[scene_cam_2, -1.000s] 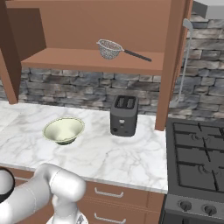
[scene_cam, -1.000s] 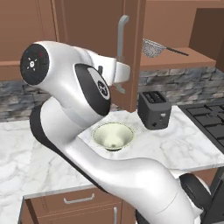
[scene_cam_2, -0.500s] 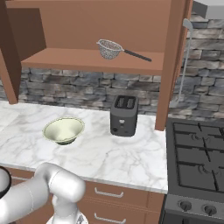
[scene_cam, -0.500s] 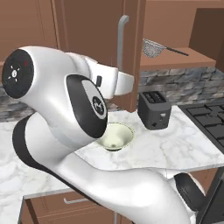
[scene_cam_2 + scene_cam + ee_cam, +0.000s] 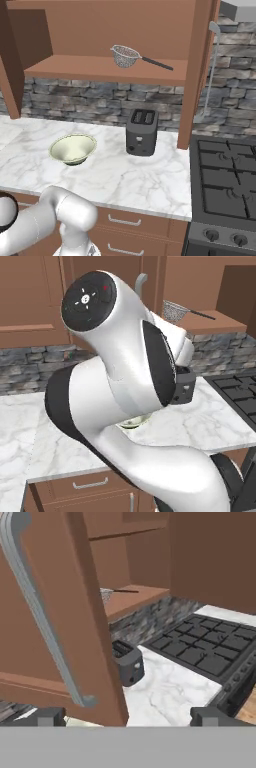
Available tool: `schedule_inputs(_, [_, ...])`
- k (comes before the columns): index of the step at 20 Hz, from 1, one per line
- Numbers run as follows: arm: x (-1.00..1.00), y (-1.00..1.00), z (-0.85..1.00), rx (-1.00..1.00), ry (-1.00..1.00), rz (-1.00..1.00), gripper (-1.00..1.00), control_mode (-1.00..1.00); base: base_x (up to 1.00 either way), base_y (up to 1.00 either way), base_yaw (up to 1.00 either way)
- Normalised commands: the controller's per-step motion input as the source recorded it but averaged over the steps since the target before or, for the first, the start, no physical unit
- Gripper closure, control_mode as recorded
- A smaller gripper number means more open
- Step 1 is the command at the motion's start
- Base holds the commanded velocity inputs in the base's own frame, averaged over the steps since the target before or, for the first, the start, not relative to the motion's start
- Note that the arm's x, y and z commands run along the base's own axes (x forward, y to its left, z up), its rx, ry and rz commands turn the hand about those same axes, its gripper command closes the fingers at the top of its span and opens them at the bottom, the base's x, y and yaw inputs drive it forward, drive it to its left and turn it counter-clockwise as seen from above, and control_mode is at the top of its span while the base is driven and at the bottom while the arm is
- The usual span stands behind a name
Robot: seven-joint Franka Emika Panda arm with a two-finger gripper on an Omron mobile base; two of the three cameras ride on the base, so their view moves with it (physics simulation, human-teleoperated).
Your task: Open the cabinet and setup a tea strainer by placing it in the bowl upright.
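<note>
Now: cabinet open, strainer on its shelf, bowl on the counter

Both cabinet [image 5: 100,30] doors stand swung out, and the shelf inside is open to the room. From the right base view the right door [image 5: 197,70] is seen edge-on, its silver handle [image 5: 211,65] hanging on the far side over the stone backsplash. The strainer [image 5: 125,55] lies on the shelf, mesh basket to the left, thin dark handle running right and a little down toward the door. It sits alone on the wood, well apart from everything below.

Under it, on the marble counter [image 5: 150,180], the bowl [image 5: 73,148] rests upright, with nothing in it, near the left. A black toaster [image 5: 142,132] stands to the right of the bowl, apart from it, just beside the foot of the right door. A dark stove [image 5: 225,180] joins the counter on the right.

From the left base view the arm covers most of the scene; the strainer [image 5: 175,310] peeks out past its shoulder, and a sliver of the bowl [image 5: 134,423] shows under the elbow.

The hand view looks past a door [image 5: 65,612] very close on the left, its bar handle [image 5: 37,612] running down the panel. The gripper [image 5: 127,719] is spread wide, its two tips at the bottom edge far apart, with nothing between them. Beyond them lie the toaster [image 5: 127,662], the stove [image 5: 205,647] and, on the shelf, a part of the strainer [image 5: 107,594].
</note>
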Motion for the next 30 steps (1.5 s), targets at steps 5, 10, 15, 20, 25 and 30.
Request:
schedule_inputs(5, [-0.18,-0.88,0.0,0.35,0.0,0.07,-1.0,-1.0,0.0,0.0,0.0])
schedule_inputs(10, [-0.28,-0.57,0.0,0.28,0.0,0.05,-1.0,-1.0,0.0,0.0,0.0])
schedule_inputs(15, [-0.04,-0.68,-0.06,0.38,0.11,0.06,-1.0,-1.0,0.0,0.0,0.0])
schedule_inputs(20, [0.0,-0.57,-0.17,0.52,0.1,0.13,-1.0,-1.0,0.0,0.0,0.0])
schedule_inputs(25, [0.0,-0.14,-0.54,0.58,0.09,0.18,-1.0,-1.0,0.0,0.0,0.0])
schedule_inputs(30, [0.09,-0.01,-0.62,0.63,0.11,0.28,-1.0,-1.0,0.0,0.0,0.0])
